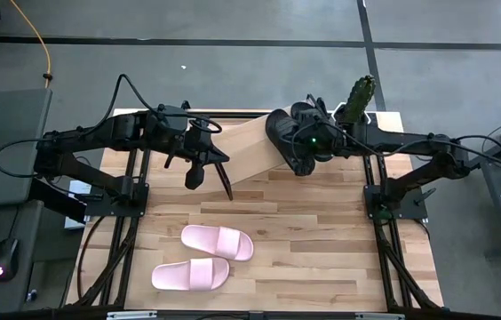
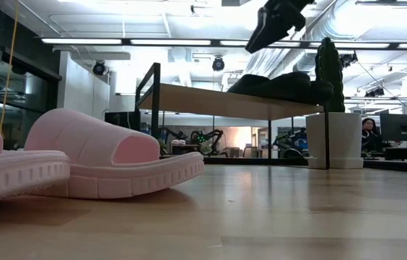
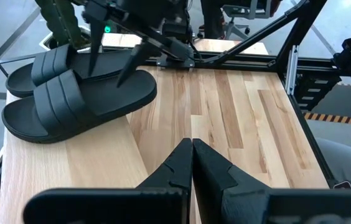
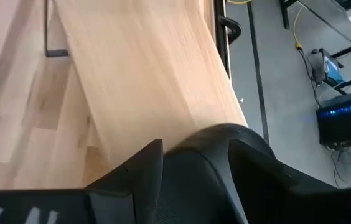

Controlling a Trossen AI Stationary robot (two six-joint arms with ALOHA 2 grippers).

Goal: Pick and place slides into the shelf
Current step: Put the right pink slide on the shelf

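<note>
Two black slides (image 3: 76, 93) lie side by side on the shelf (image 1: 252, 147), at its end near the cactus pot (image 2: 344, 141), long axes roughly across the plank. Two pink slides (image 1: 204, 258) are on the table (image 1: 322, 258), well apart from the shelf, at the front side, long axes roughly parallel to the shelf's length.

Right gripper (image 3: 110, 59) sits directly over the black pair, fingers part open. In the right wrist view a black strap fills the space between them. Whether they touch it I cannot tell; judgement: this is a release, not a hold.

Left gripper (image 1: 210, 173) hangs above the table just off the shelf's free end, fingers (image 3: 191, 165) pressed together, holding nothing.

Relation that matters next: the pink slides lie toward the front edge from both grippers, on the left half of the table. The left arm is clearly nearer. Judgement: its fingers would have to open before it can straddle a strap across the slide's width. The shelf's free half, beside the black pair, is where the pink pair would go.
</note>
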